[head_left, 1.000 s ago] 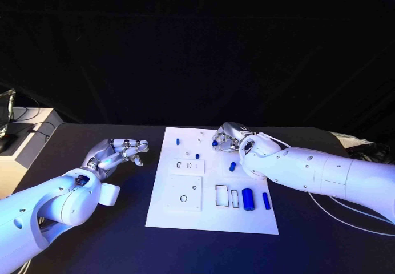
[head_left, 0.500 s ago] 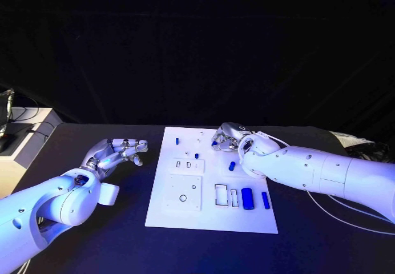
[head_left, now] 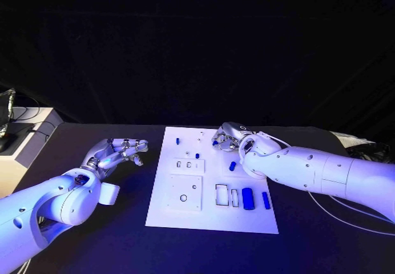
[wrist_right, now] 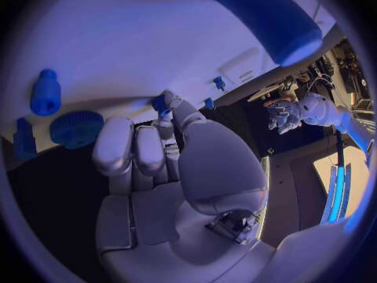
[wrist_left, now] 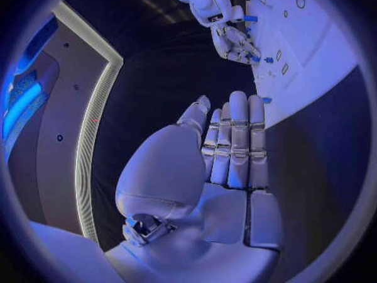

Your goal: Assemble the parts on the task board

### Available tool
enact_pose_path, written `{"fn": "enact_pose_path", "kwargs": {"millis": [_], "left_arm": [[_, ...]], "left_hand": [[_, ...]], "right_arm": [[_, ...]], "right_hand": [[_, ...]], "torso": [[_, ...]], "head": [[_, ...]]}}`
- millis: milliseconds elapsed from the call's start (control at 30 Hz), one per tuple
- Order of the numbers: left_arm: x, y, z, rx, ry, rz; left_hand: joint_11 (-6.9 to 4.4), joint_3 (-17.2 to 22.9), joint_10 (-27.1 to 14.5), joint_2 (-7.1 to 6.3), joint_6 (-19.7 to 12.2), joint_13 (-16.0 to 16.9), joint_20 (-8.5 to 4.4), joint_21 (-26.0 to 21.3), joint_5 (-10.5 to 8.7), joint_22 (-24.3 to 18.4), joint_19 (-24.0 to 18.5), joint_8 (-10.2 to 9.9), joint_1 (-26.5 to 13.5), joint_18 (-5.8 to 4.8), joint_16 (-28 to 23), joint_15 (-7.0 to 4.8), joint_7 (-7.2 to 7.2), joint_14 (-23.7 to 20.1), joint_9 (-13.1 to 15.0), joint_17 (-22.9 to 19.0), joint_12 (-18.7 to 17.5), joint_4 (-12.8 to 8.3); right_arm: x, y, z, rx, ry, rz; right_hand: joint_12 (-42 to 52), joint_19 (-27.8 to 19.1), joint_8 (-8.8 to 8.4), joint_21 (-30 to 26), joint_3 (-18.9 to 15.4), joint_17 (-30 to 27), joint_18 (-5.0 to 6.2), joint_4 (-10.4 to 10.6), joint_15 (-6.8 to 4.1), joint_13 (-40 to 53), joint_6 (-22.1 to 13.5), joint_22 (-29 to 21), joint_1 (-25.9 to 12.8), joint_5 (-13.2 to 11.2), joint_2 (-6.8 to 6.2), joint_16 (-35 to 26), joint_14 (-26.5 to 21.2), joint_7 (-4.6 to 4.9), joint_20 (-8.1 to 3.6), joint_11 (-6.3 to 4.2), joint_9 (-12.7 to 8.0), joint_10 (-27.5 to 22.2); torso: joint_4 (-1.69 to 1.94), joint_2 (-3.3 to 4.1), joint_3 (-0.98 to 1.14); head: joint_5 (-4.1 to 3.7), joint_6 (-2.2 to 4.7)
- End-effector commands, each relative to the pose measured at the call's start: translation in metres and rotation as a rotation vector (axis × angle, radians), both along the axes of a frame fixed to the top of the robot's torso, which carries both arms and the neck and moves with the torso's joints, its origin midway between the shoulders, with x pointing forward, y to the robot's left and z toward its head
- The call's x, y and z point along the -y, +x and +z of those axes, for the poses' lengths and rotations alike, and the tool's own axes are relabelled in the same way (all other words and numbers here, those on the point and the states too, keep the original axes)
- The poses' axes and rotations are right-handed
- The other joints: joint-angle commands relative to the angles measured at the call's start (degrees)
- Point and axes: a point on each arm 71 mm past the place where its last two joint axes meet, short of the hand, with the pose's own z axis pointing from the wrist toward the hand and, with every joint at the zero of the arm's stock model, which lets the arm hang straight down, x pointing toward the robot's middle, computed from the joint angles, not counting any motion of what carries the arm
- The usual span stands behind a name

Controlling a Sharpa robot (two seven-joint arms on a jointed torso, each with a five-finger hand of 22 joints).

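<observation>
A black table [head_left: 99, 240] stands against a dark, unlit backdrop. A pale cabinet [head_left: 24, 145] stands beside the table's left edge. Blue-violet light falls across the scene.

— We see the task board [head_left: 169, 214] as a smooth, matt white plate, likely plastic.

— And we read the table [head_left: 99, 240] as matt black, cloth-like.

— The blue parts [head_left: 248, 198] look like smooth plastic to us.

— Agreed; the right hand [head_left: 228, 137] and left hand [head_left: 117, 152] show silvery metal, the arm shells glossy white plastic.
</observation>
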Motion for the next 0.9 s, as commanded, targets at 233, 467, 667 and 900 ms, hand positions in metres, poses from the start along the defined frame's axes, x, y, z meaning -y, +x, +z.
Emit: {"fn": "enact_pose_path", "kwargs": {"millis": [233, 467, 667, 900], "left_arm": [[0.002, 0.000, 0.000, 0.002, -0.010, -0.016], [0.003, 0.000, 0.000, 0.002, -0.011, -0.018], [0.004, 0.000, 0.000, 0.003, -0.012, -0.020], [0.006, 0.000, 0.000, 0.003, -0.014, -0.023]], "left_hand": [[0.14, 0.56, -0.39, -0.13, -0.26, 0.08, -0.15, 0.35, 0.02, -0.11, -0.45, -0.18, -0.04, 0.89, 0.01, 0.00, -0.04, -0.40, -0.02, -0.12, 0.12, -0.01], [0.14, 0.56, -0.39, -0.13, -0.26, 0.08, -0.15, 0.35, 0.02, -0.11, -0.45, -0.18, -0.04, 0.89, 0.01, 0.00, -0.04, -0.40, -0.02, -0.12, 0.12, -0.01], [0.14, 0.56, -0.39, -0.13, -0.26, 0.08, -0.15, 0.35, 0.02, -0.11, -0.45, -0.18, -0.04, 0.89, 0.01, 0.00, -0.04, -0.40, -0.02, -0.12, 0.12, -0.01], [0.14, 0.56, -0.39, -0.13, -0.26, 0.08, -0.15, 0.35, 0.02, -0.11, -0.45, -0.18, -0.04, 0.89, 0.01, 0.00, -0.04, -0.40, -0.02, -0.12, 0.12, -0.01]], "right_arm": [[-0.007, -0.003, 0.010, 0.102, 0.025, 0.043], [-0.013, 0.001, 0.018, 0.148, 0.022, 0.055], [-0.022, 0.006, 0.021, 0.177, 0.015, 0.064], [-0.030, 0.014, 0.021, 0.198, 0.005, 0.062]], "right_hand": [[-0.33, 3.61, 0.34, 0.89, -0.07, 0.52, -1.23, -0.53, -0.34, 0.31, 1.26, 7.98, 0.07, -2.42, 1.01, 0.33, 0.17, 0.16, -0.76, -0.20, 0.07, 0.84], [-0.83, 3.60, 0.22, 1.17, -0.31, 0.79, -1.31, -0.93, -0.38, 0.24, 1.32, 8.03, 0.15, -2.51, 0.95, 0.34, 0.21, 0.17, -0.83, -0.24, -0.01, 0.92], [-1.24, 3.58, 0.20, 1.21, -0.37, 0.88, -1.32, -1.04, -0.34, 0.03, 1.10, 8.04, 0.12, -2.48, 0.81, 0.32, 0.21, 0.27, -0.81, -0.17, -0.05, 0.67], [-1.36, 3.56, 0.21, 1.28, -0.34, 1.02, -1.31, -1.19, -0.31, 0.07, 0.99, 8.04, 0.15, -1.69, 0.70, 0.32, 0.23, 0.33, -0.78, -0.14, -0.06, 0.71]], "torso": [[0.09, -0.04, -0.08], [0.07, -0.01, -0.11], [0.14, 0.03, -0.12], [0.16, 0.12, -0.17]], "head": [[0.02, 0.30], [0.11, 0.55], [0.19, 0.89], [0.20, 1.09]]}}
